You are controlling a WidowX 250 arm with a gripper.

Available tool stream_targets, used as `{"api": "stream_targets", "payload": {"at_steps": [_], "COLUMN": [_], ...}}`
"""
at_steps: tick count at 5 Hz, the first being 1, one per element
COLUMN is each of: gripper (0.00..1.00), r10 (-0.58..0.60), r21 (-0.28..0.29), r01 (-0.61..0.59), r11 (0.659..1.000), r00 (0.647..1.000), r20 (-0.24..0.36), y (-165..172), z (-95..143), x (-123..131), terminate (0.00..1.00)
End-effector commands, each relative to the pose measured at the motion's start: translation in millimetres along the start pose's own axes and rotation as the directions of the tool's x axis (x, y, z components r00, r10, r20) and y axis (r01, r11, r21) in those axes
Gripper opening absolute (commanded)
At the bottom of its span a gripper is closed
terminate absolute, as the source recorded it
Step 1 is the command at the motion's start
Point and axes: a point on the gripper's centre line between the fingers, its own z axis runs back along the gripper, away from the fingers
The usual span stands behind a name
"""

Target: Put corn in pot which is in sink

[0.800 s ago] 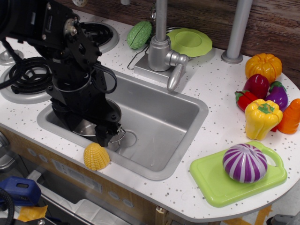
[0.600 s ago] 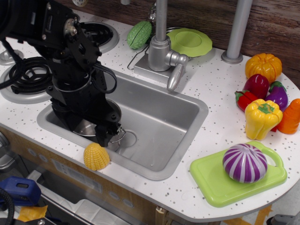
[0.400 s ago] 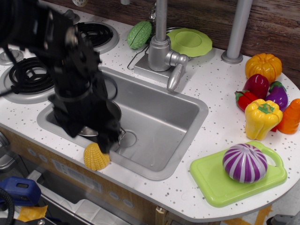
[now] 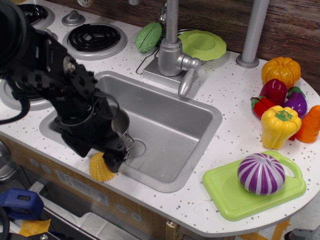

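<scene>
The yellow ribbed corn (image 4: 100, 171) stands on the front counter edge, just outside the middle of the sink's (image 4: 175, 132) front edge. My black gripper (image 4: 109, 159) is low over the corn's top right side and covers part of it; the arm hides how its jaws stand. The shiny steel pot (image 4: 123, 128) sits in the left part of the sink, mostly hidden behind the arm, with a wire handle showing by the drain ring.
A faucet (image 4: 172, 50) stands behind the sink, with a green bumpy toy (image 4: 148, 36) and a green plate (image 4: 202, 45) beside it. A yellow bell pepper (image 4: 279, 126) and other toy vegetables lie at the right. A green cutting board (image 4: 225, 192) holds a purple onion (image 4: 260, 173). Stove burners (image 4: 95, 37) are at the back left.
The arm has lowered. The gripper now overlaps the top of the corn. The corn has not moved.
</scene>
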Motion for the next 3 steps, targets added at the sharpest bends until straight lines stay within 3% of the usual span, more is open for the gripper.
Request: {"api": "stream_targets", "payload": {"at_steps": [1,2,3], "gripper": [1.0,1.0,0.0], "r10": [0.011,0.026,0.038], "r21": [0.009,-0.003,-0.016], "r01": [-0.011,-0.026,-0.037], "r11": [1.0,1.0,0.999], "r00": [0.999,0.999,0.998], "r20": [0.031,0.037,0.041], "y": [7.4,7.3,7.7], "z": [-3.4,-6.9,-8.9], "x": [-0.6,-2.6,-2.7], "terminate": [0.0,0.0,0.0]}}
